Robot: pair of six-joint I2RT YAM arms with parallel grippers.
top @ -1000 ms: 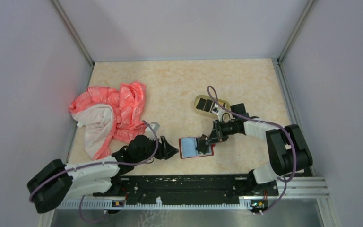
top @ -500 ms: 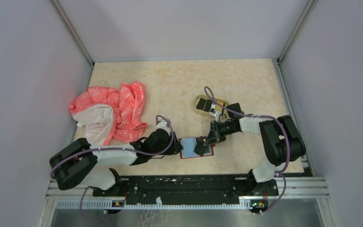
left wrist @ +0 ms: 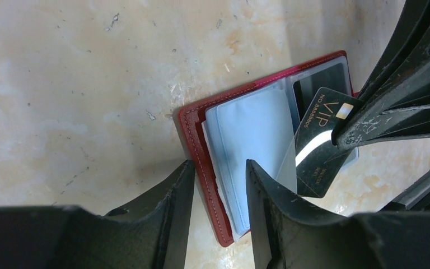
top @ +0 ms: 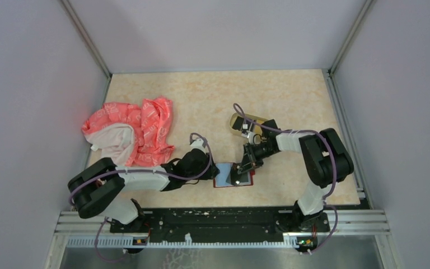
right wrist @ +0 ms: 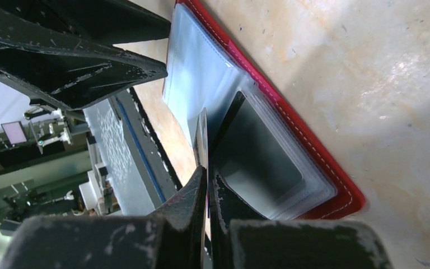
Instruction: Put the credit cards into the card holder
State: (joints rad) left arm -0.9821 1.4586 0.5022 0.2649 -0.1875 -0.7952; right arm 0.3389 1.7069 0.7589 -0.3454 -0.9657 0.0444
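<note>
While over holder (left wrist: 189, 128), right pincer's (right wrist: 207, 176) card (left wrist: 319, 150).

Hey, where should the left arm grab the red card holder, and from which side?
Take the card holder by its bare left cover edge, coming in low from the left. It lies open and flat, so only that thin edge fits between the jaws, and the black VIP card sits over the right half.

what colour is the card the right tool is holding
The card is black with gold VIP lettering and a pale stripe, clearest in the left wrist view.
</note>
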